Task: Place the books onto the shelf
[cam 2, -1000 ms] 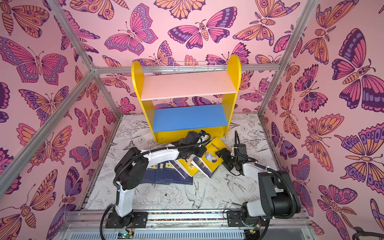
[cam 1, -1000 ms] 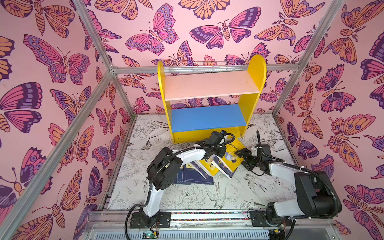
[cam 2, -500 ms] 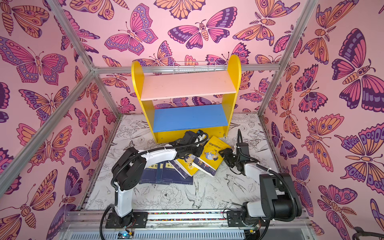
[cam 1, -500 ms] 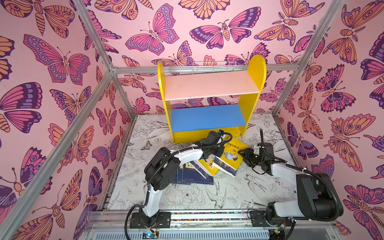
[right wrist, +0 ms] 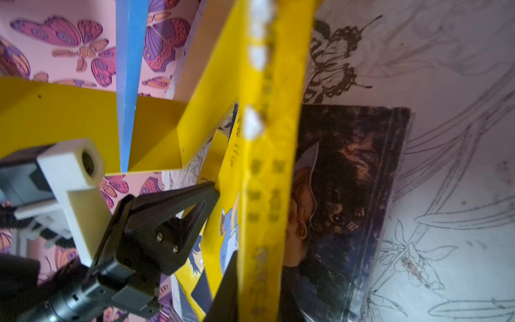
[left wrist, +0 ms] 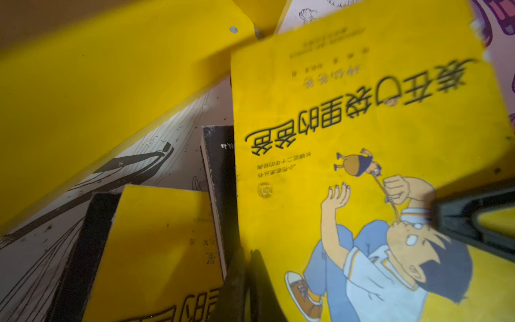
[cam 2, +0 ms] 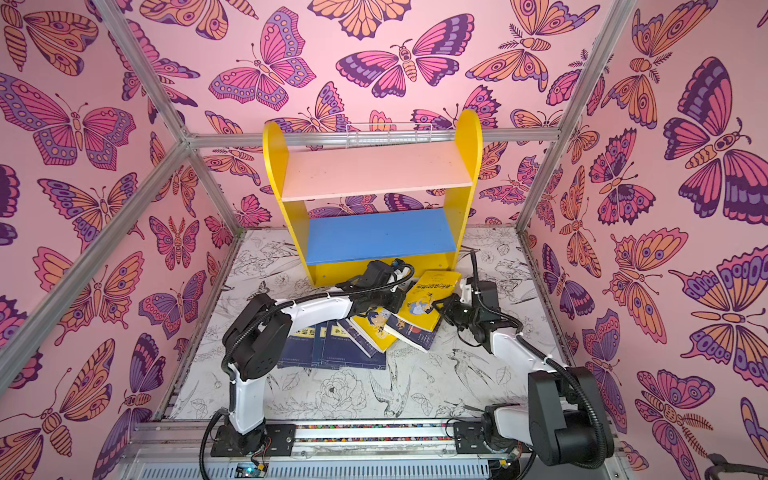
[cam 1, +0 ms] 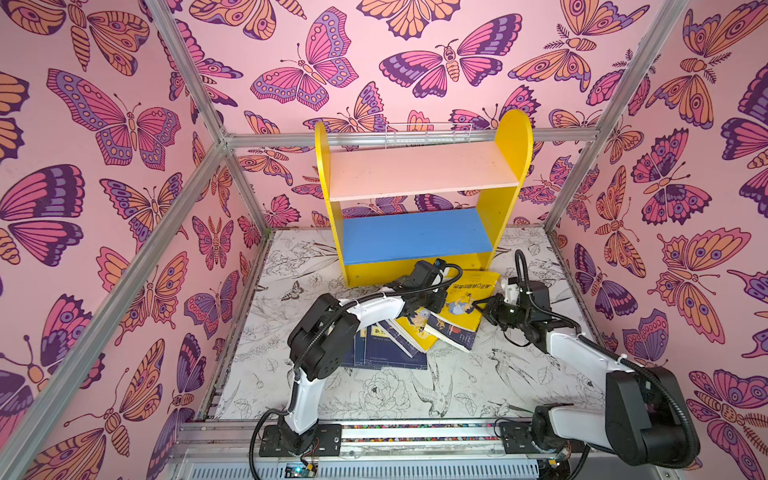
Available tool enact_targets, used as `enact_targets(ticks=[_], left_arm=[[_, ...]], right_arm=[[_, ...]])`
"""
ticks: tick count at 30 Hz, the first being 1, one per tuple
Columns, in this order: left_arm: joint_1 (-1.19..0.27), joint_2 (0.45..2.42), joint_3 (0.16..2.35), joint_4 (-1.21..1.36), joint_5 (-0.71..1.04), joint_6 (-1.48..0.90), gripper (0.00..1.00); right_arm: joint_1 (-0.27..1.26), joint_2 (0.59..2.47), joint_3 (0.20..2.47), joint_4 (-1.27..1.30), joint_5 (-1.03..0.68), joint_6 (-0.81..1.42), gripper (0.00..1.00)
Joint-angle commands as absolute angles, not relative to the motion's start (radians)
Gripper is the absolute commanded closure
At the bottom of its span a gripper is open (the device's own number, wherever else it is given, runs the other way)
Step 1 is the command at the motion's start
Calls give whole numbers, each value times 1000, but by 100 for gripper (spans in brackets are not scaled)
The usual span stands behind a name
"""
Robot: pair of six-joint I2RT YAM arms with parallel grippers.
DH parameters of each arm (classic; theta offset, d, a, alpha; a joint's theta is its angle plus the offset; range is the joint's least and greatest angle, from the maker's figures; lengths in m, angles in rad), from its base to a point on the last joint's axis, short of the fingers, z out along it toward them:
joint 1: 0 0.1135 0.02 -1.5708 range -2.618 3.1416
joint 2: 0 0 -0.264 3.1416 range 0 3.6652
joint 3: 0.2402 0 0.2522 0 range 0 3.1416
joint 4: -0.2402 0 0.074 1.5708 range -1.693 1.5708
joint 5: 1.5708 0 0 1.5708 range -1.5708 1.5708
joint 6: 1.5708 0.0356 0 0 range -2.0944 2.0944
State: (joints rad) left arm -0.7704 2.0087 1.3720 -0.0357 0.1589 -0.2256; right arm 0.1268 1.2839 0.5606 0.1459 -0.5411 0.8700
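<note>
Several books [cam 1: 417, 335] on the mat [cam 1: 415, 399], outside the shelf [cam 1: 505, 199].

Enclosure: back wall [cam 1: 374, 62], left wall [cam 1: 83, 208] and right wall [cam 1: 685, 208] all carry the same pink print with large butterflies in purple, magenta and orange. Aluminium struts [cam 1: 187, 83] run along the wall joints and meet a horizontal rail [cam 1: 270, 139] across the back. A white wire rack [cam 1: 428, 135] sits at that rail. The floor [cam 1: 395, 395] is a white sheet with black line drawings of flowers, leaves, birds and insects. A metal base rail [cam 1: 415, 432] crosses the front, with a vented grille [cam 1: 374, 471] below it. The light is soft and even, and shadows are faint.
</note>
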Motion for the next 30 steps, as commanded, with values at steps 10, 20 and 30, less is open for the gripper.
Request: enact_targets(ticks=[10,20,30], left_arm=[[-662,1687,1072,76,-129,-437,58],[-583,1381,851,-51,-465,-672,36],[-583,1370,830,-101,-428,-697,31]], right_arm=[[203,1138,663,123,-714,766,100],[264,1291,849,423,-522,995,100],[426,1604,975,806,131,1203,100]])
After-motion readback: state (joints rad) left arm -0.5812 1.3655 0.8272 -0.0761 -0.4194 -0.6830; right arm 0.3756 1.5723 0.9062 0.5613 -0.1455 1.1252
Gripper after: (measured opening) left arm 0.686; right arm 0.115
